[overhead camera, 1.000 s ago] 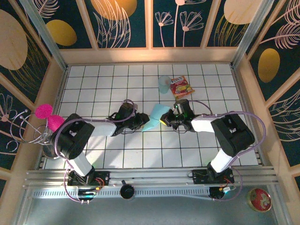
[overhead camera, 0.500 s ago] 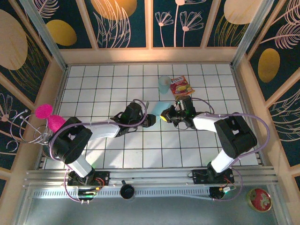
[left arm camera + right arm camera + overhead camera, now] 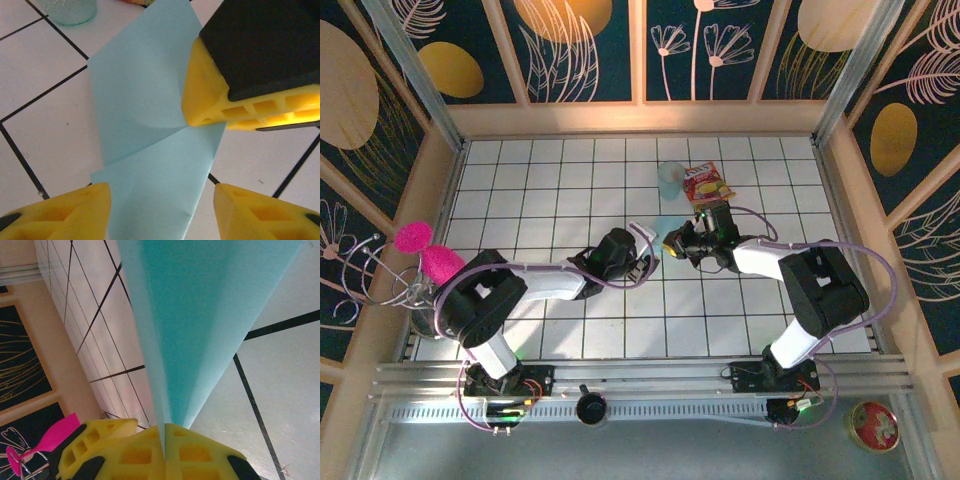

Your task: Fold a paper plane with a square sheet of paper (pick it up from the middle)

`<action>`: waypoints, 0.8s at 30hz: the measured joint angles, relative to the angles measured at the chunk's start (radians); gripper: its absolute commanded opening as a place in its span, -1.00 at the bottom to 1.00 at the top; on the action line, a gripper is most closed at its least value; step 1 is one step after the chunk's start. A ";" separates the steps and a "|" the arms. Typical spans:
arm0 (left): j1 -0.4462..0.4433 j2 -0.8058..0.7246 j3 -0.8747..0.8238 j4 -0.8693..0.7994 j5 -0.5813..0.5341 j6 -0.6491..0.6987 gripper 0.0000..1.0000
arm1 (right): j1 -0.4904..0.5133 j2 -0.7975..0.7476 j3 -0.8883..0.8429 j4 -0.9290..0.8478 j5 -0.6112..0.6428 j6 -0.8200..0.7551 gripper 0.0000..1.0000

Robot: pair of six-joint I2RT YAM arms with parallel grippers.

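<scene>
White tiled table [image 3: 550, 190], floral wall panels round it. Sheet of paper [image 3: 145, 125] sits mid-table between the two arms. It's just on the near side of the cup [image 3: 670, 178] and snack packet [image 3: 707, 185], apart from both.

Right gripper [image 3: 164, 435] is clamped tight on the sheet, pinching it at a crease. From its wrist cam the sheet runs away edge-on as a narrow V. It looks lifted off the tiles at the pinch; can't tell if the far edge touches down.

Left gripper [image 3: 160, 215] is spread partway and holding nothing, one finger each side of the sheet's lower flap. Its left finger looks level with the flap's edge; its right finger is clear of it.

My read: early fold, no plane shape yet. Step in hand is the left taking the loose flap so it can be folded against the right's pinch.

How I'd run it:
- hold the right pinch fixed as the anchor, no twisting
- centre the left on the flap first, since it's offset toward the left finger
- close on the flap alone, short of the right's yellow fingertip [image 3: 205, 100]
- pull along the crease, not across; thin paper will buckle or tear
- work low and near, away from the cup
</scene>
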 measured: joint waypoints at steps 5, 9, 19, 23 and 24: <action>-0.004 0.046 -0.003 0.029 -0.025 0.061 -0.06 | -0.001 0.000 0.001 -0.001 -0.011 0.008 -1.00; -0.004 0.051 -0.014 0.084 -0.021 0.081 -0.12 | -0.004 0.000 0.002 -0.007 -0.022 0.013 -1.00; -0.006 0.093 -0.021 0.156 -0.005 0.103 -0.36 | -0.008 0.000 0.002 -0.021 -0.026 0.015 -0.93; -0.007 0.095 -0.025 0.171 0.006 0.108 -0.48 | -0.011 0.000 0.013 -0.047 -0.025 0.016 -0.47; -0.007 0.096 -0.025 0.174 0.006 0.108 -0.51 | -0.013 0.000 0.017 -0.052 -0.023 0.010 -0.34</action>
